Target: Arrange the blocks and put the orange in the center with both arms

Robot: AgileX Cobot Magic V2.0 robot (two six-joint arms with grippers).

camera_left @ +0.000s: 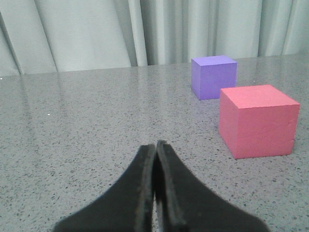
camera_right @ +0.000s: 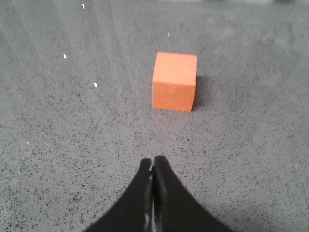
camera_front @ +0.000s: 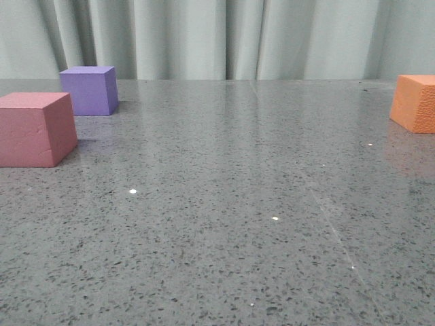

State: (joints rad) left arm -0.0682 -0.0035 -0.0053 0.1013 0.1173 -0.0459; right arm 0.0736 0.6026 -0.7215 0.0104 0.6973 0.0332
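Three foam cubes sit on the grey speckled desk [camera_front: 224,204], with a pale curtain [camera_front: 224,37] hanging behind it. In the front view the pinkish-red cube [camera_front: 35,129] is at the near left, and the purple cube [camera_front: 89,89] stands just behind it, a little to the right, close but not touching. The orange cube [camera_front: 414,102] is far off at the right edge, well apart from the other two and partly cut off by the frame. The middle of the desk lies between them.

Neither arm shows in the front view. The left gripper [camera_left: 155,145] has its black fingers [camera_left: 142,169] pressed together with nothing between them, low over the desk, with the pinkish-red and purple cubes ahead and off to one side. The right gripper [camera_right: 153,159] is likewise clenched on nothing, its fingers [camera_right: 164,183] pointing toward the orange cube, which rests on the desk ahead of the tips and clear of them.
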